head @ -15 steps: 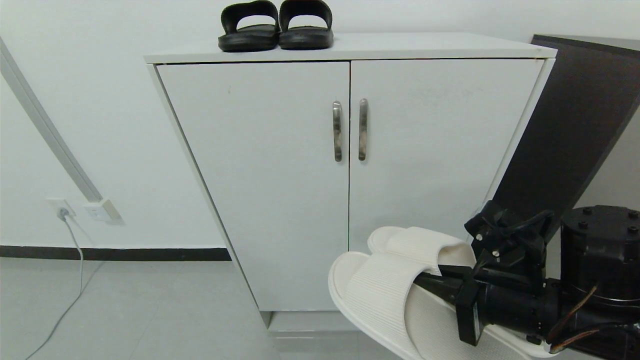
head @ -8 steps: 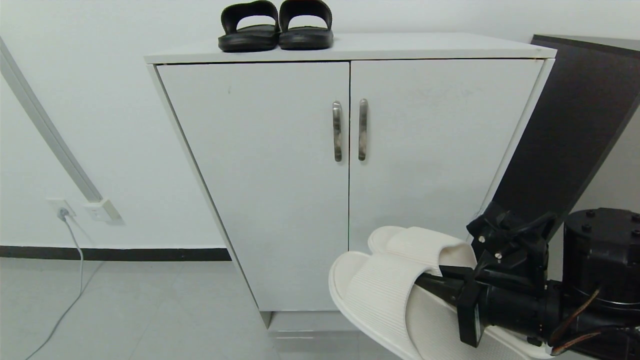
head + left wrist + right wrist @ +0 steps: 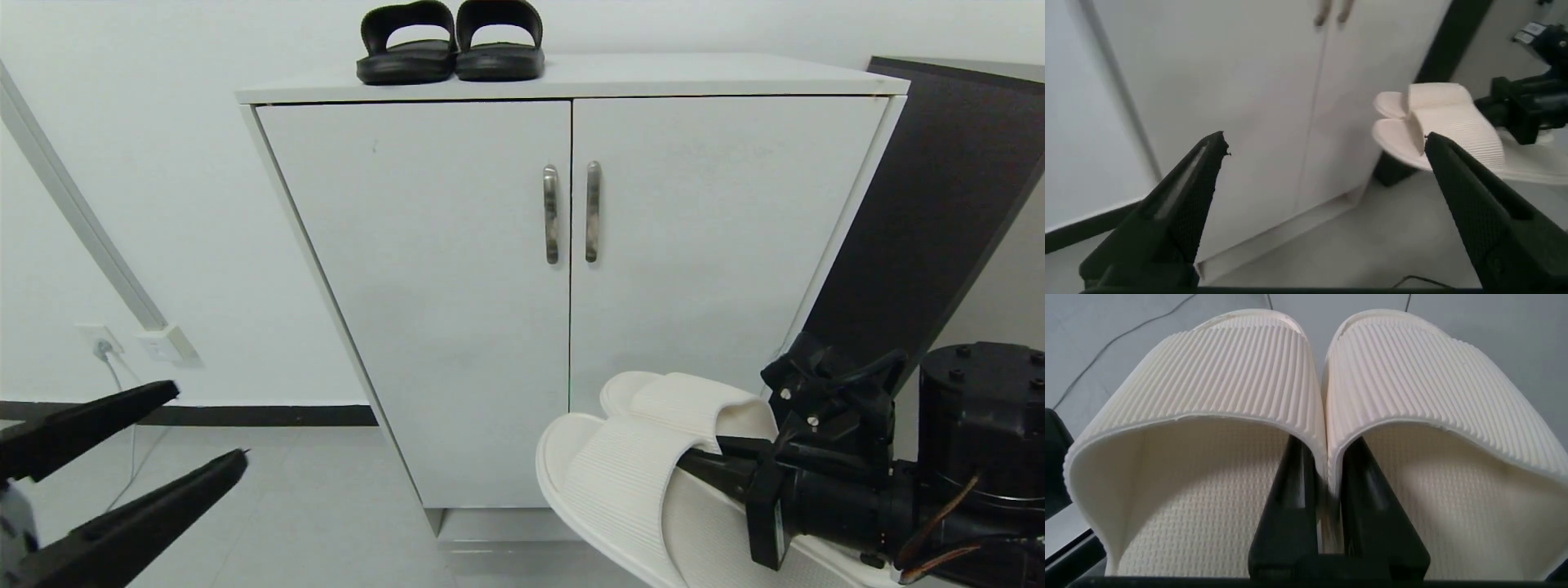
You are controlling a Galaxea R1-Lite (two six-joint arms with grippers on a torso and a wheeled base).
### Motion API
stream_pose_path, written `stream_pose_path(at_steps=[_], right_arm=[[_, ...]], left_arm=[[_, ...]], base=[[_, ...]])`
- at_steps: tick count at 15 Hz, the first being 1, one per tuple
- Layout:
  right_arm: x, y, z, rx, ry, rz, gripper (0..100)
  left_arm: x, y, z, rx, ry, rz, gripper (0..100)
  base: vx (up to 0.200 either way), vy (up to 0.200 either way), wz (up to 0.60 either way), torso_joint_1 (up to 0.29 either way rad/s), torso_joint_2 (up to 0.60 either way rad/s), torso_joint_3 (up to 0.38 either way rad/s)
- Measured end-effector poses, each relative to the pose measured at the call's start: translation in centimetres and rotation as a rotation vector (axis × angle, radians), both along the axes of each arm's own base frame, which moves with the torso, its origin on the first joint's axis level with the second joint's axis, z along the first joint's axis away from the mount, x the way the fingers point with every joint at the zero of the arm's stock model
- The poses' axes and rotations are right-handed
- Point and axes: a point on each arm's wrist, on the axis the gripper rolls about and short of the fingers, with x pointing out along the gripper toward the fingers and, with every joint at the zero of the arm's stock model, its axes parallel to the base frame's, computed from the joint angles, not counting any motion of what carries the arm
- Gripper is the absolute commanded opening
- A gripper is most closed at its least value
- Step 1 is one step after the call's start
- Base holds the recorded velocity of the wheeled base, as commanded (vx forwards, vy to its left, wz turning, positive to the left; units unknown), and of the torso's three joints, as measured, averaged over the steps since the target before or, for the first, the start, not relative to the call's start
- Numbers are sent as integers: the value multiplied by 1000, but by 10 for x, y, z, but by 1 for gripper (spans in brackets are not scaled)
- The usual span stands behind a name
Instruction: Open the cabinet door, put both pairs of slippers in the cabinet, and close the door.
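Observation:
A white two-door cabinet (image 3: 457, 327) stands with both doors shut, its metal handles (image 3: 552, 214) side by side at the middle. A pair of black slippers (image 3: 451, 42) rests on its top. My right gripper (image 3: 698, 457) hangs low in front of the right door, shut on a pair of white slippers (image 3: 645, 465), its fingers (image 3: 1298, 490) inside the straps, pinching the inner sides together (image 3: 1327, 441). My left gripper (image 3: 188, 425) is open at the lower left, clear of the cabinet. In the left wrist view its fingers (image 3: 1200, 175) frame the cabinet (image 3: 1266, 122) and the white slippers (image 3: 1437, 122).
A dark panel (image 3: 939, 204) leans against the cabinet's right side. On the left wall are a slanted cable duct (image 3: 73, 212) and a socket (image 3: 100, 339) with a cord trailing onto the grey floor (image 3: 245, 506).
My left gripper has come into the head view at the lower left, open. The right gripper with the white slippers has barely shifted.

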Motion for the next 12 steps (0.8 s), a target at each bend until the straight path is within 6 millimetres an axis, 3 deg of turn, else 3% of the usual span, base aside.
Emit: stream_pose_path(at_steps=[4, 12], right_arm=[[0, 0, 0, 0, 3, 1, 0], [0, 3, -8, -10, 40, 51, 0]], left_arm=[[41, -31, 13, -24, 31, -136, 100], [98, -97, 49, -139, 63, -298, 100]], base=[[0, 0, 0, 0, 0, 0], [0, 0, 0, 0, 0, 0]])
